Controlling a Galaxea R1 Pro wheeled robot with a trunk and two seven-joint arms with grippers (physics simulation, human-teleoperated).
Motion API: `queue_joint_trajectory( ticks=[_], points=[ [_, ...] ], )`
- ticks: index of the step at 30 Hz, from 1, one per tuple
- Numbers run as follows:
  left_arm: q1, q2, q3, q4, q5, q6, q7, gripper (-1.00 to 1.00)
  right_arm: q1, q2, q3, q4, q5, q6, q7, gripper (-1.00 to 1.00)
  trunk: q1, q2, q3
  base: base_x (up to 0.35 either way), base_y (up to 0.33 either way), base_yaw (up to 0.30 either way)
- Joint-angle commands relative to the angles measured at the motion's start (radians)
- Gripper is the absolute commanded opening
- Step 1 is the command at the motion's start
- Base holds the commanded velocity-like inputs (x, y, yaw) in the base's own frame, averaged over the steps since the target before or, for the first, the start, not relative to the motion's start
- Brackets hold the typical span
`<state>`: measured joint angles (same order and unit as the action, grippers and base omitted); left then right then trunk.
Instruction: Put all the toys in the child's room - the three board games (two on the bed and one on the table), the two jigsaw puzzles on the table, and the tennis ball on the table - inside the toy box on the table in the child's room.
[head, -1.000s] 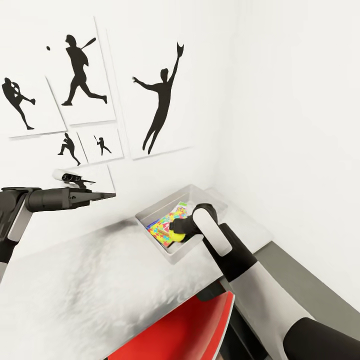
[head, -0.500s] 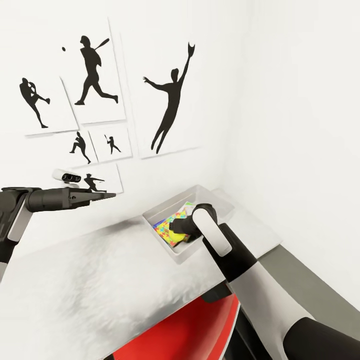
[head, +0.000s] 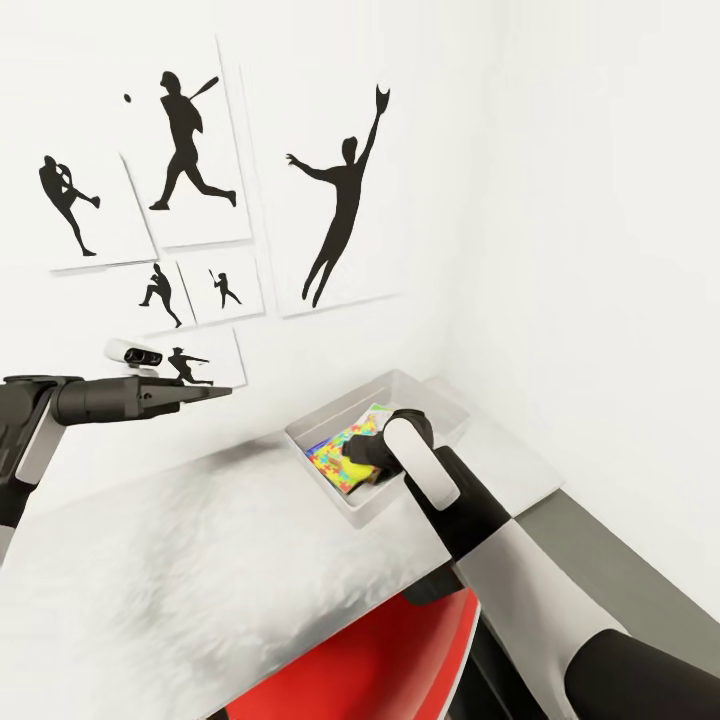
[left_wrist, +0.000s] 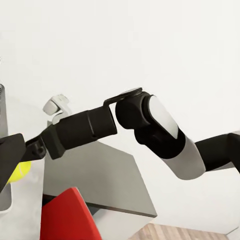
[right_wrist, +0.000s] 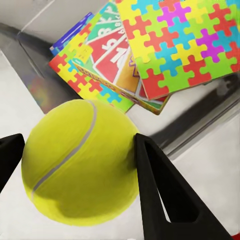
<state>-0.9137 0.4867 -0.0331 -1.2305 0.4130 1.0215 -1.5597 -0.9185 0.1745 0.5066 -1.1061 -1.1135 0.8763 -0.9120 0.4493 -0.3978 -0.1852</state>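
Light grey table (head: 200, 560) against white wall, right jaws clamped on tennis ball (right_wrist: 80, 160), left jaws open

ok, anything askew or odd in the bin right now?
Mildly. The contents of the toy box lie as a loose, skewed pile: one jigsaw puzzle rests rotated across a board game, with another puzzle beneath. Nothing looks spilled or damaged. The right gripper holds the tennis ball over the box's edge.
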Motion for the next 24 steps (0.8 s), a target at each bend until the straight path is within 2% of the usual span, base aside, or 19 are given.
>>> queue_joint_trajectory(
  ticks=[1, 2, 4, 7, 10, 17, 21, 23, 24],
  points=[
    [-0.001, 0.001, -0.002, 0.0, 0.001, 0.011, -0.004, 1.0, -0.002, 0.0, 0.002, 0.0, -0.007, -0.003, -0.013, -1.0, 0.001, -0.002, -0.002, 0.0, 0.0, 0.0],
    [-0.001, 0.001, -0.002, 0.0, 0.001, 0.01, -0.004, 1.0, -0.002, 0.0, 0.007, 0.0, 0.018, -0.005, -0.013, -1.0, 0.001, -0.002, -0.002, 0.0, 0.0, 0.0],
    [-0.001, 0.0, -0.002, 0.0, 0.001, 0.01, -0.004, 1.0, -0.002, 0.0, 0.017, 0.0, 0.101, -0.017, -0.011, -1.0, 0.001, -0.002, -0.002, 0.0, 0.0, 0.0],
    [-0.001, 0.0, -0.003, 0.0, 0.001, 0.009, -0.003, 1.0, -0.001, 0.0, 0.019, 0.002, 0.132, -0.025, 0.015, -1.0, 0.001, -0.002, -0.002, 0.0, 0.0, 0.0],
    [0.0, 0.0, -0.004, 0.0, 0.001, 0.009, -0.003, 1.0, -0.001, 0.0, 0.02, 0.003, 0.141, -0.027, 0.043, -1.0, 0.001, -0.002, -0.002, 0.0, 0.0, 0.0],
    [0.002, 0.0, -0.004, 0.0, 0.001, 0.009, -0.003, 1.0, -0.001, 0.0, 0.021, 0.044, 0.144, -0.033, 0.06, -1.0, 0.001, -0.002, -0.002, 0.0, 0.0, 0.0],
    [0.005, 0.0, -0.004, 0.0, 0.001, 0.009, -0.003, 1.0, 0.0, 0.0, 0.034, 0.059, 0.146, -0.081, 0.111, -1.0, 0.001, -0.002, -0.002, 0.0, 0.0, 0.0],
    [0.006, 0.0, -0.004, 0.0, 0.001, 0.009, -0.003, 1.0, -0.001, 0.0, 0.046, 0.069, 0.162, -0.092, 0.128, -1.0, 0.001, -0.002, -0.002, 0.0, 0.0, 0.0],
    [0.008, 0.0, -0.003, 0.0, 0.001, 0.009, -0.003, 1.0, -0.001, 0.0, 0.05, 0.074, 0.184, -0.107, 0.134, -1.0, 0.001, -0.002, -0.002, 0.0, 0.0, 0.0]
  ],
)
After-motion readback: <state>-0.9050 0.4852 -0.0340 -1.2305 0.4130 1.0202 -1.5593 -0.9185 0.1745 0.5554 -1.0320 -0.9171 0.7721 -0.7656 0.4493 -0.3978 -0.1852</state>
